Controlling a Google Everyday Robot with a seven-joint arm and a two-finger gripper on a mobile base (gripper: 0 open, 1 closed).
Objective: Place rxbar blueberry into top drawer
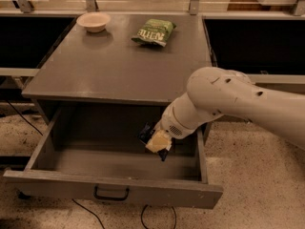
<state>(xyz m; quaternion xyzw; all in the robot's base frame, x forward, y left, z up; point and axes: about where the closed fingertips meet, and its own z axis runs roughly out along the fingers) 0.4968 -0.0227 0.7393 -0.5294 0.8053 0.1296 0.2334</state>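
Observation:
The top drawer (109,187) of the grey cabinet is pulled wide open, its dark handle at the front. My gripper (156,141) reaches down from the right over the drawer's right half, above its floor. It is shut on the rxbar blueberry (144,133), whose dark navy wrapper sticks out to the left and below the pale fingers (159,140). The bar hangs inside the drawer opening, a little above the bottom. Most of the bar is hidden by the fingers.
A green chip bag (154,31) and a small pale bowl (93,21) lie at the back of the cabinet top (109,66). My white arm (228,104) crosses the cabinet's right front corner. Cables lie on the speckled floor (257,175).

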